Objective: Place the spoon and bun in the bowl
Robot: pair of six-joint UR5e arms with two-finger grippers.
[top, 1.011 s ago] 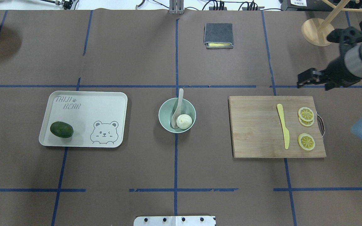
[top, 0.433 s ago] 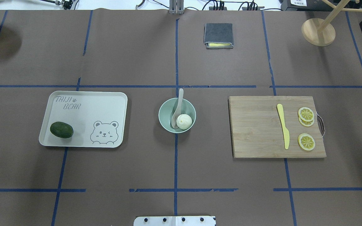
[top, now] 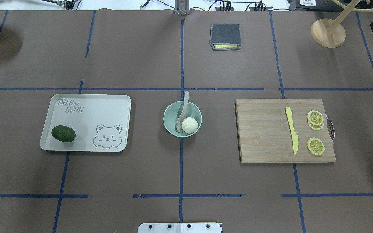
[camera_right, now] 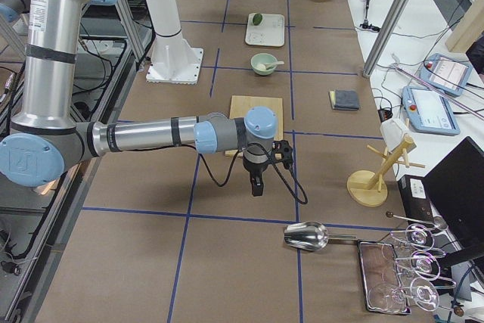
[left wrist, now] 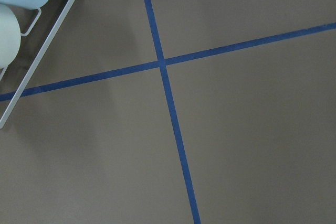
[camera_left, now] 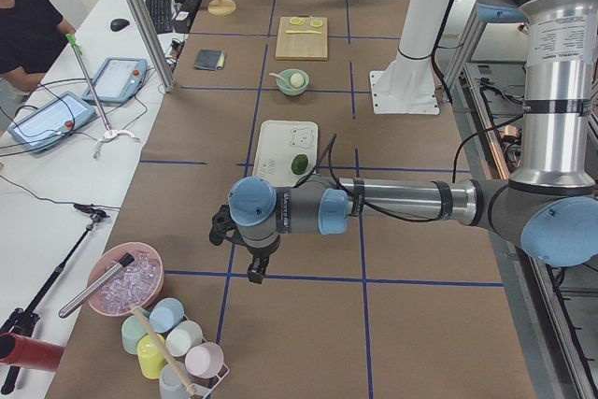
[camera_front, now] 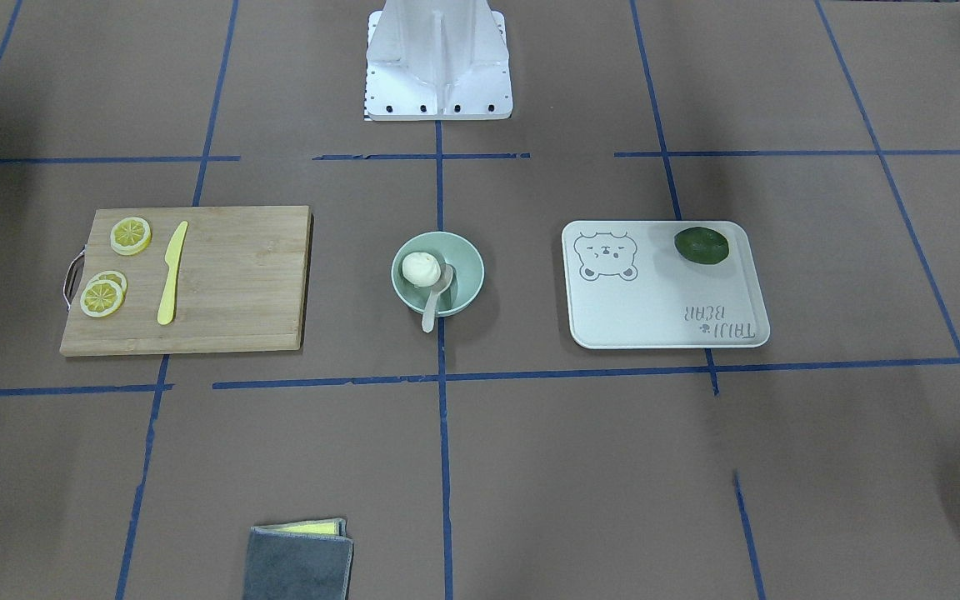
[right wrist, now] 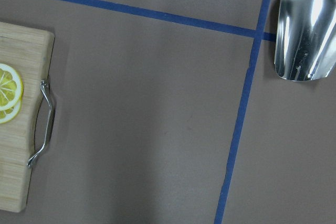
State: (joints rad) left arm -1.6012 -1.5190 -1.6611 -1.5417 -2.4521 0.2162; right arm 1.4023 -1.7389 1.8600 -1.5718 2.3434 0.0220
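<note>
Right now the bowl [top: 170,124] is sitting at the middle of the table [top: 141,58], on a blue tape line, and it is holding both task things. The bun [top: 189,125] is resting inside it toward the robot's right, and the spoon [top: 183,111] is lying just beside the bun, scoop down in the bowl, handle leaning out over the far rim. Both arms are hanging well apart from the bowl: the left arm [camera_left: 402,198] is reaching over the table's left end near a rack of cups [camera_left: 177,343], while the right arm [camera_right: 144,135] is reaching over the right end, between the cutting board [top: 261,129] and a metal scoop [camera_right: 306,237]. Only the side views are showing their jaws, and both pairs are wide apart. A dark green fruit [top: 63,133] is lying on the bear-print tray [top: 108,106], and a yellow knife [top: 292,129] is lying on the board beside lemon slices [top: 315,118]
</note>
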